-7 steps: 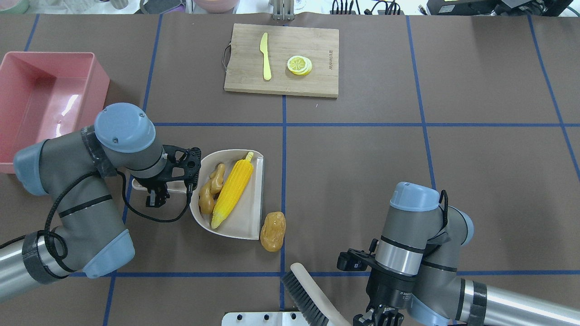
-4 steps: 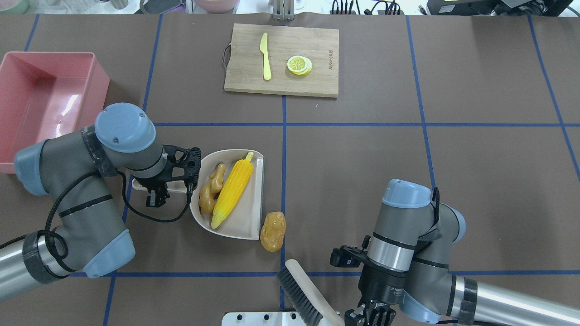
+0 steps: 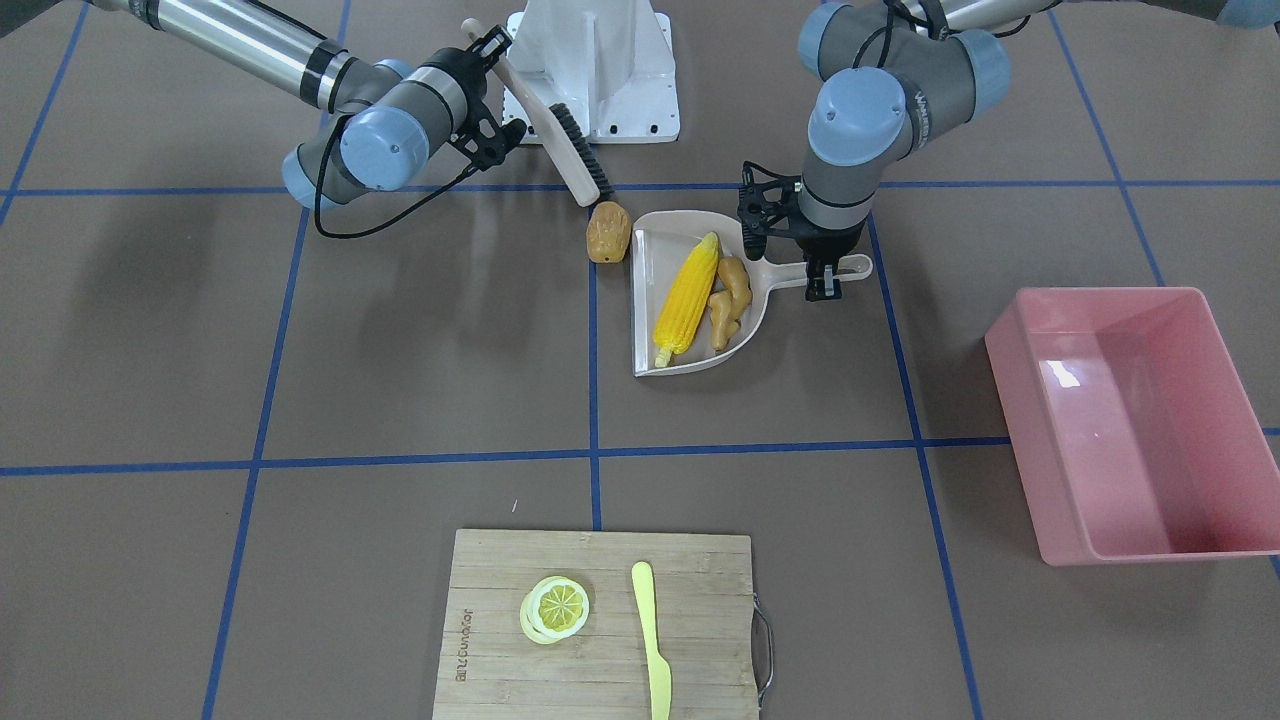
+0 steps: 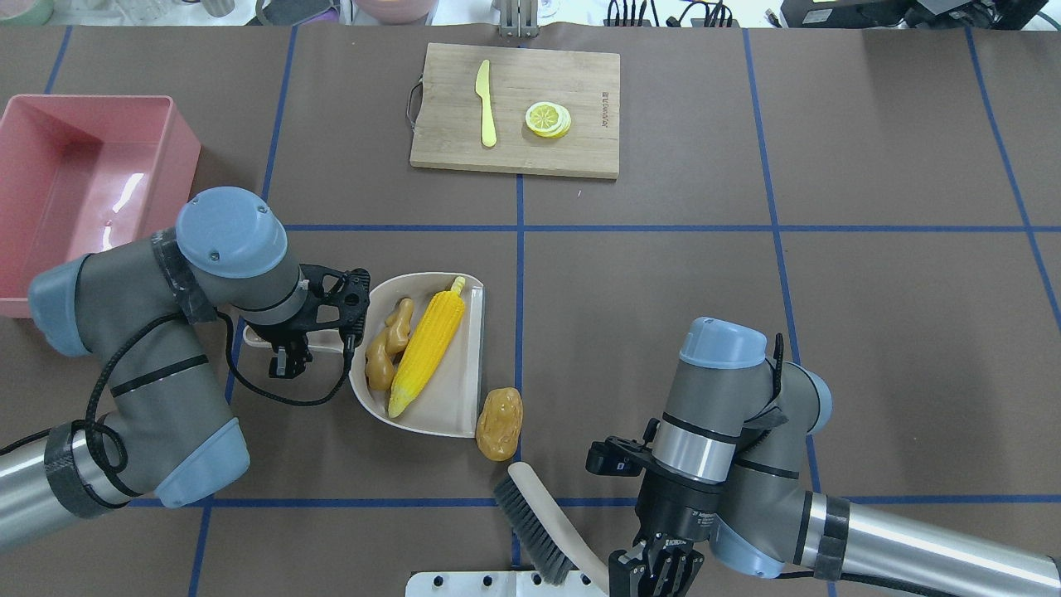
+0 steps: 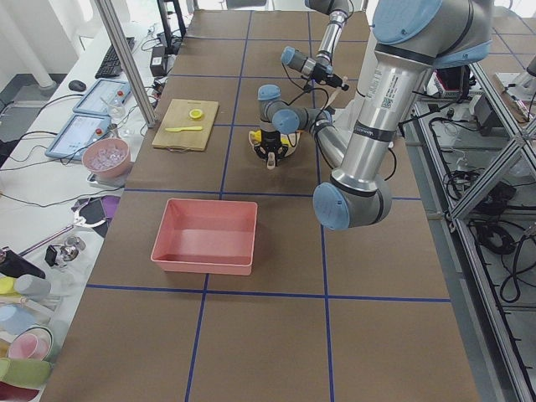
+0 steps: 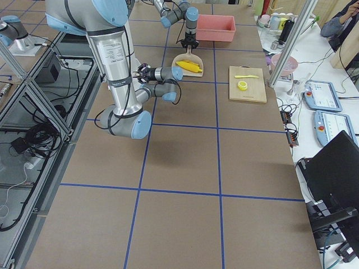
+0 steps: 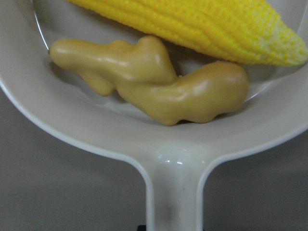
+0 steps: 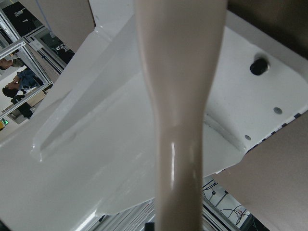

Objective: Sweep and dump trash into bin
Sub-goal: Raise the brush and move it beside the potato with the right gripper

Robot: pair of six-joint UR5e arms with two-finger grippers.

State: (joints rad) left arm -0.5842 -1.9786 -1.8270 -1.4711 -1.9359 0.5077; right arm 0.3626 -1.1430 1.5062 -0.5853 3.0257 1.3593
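Observation:
The beige dustpan (image 4: pixel 452 394) lies on the table with the yellow corn cob (image 4: pixel 427 344) and the tan ginger root (image 4: pixel 385 348) inside it. The brown potato (image 4: pixel 499 423) sits on the table just outside the pan's open edge. My left gripper (image 4: pixel 282 361) is shut on the dustpan handle (image 7: pixel 173 192). My right gripper (image 4: pixel 655 572) is shut on the handle of a brush (image 4: pixel 539 526), whose bristles hang a little short of the potato on the robot's side. The pink bin (image 4: pixel 178 141) stands empty at the far left.
A wooden cutting board (image 4: pixel 580 83) at the far centre carries a pale yellow knife (image 4: pixel 486 104) and a lemon slice (image 4: pixel 548 118). The white robot base plate (image 3: pixel 590 70) lies behind the brush. Blue tape lines cross the brown table.
My right arm has swung left and forward, bringing the brush head closer to the potato. The left arm and dustpan have barely shifted.

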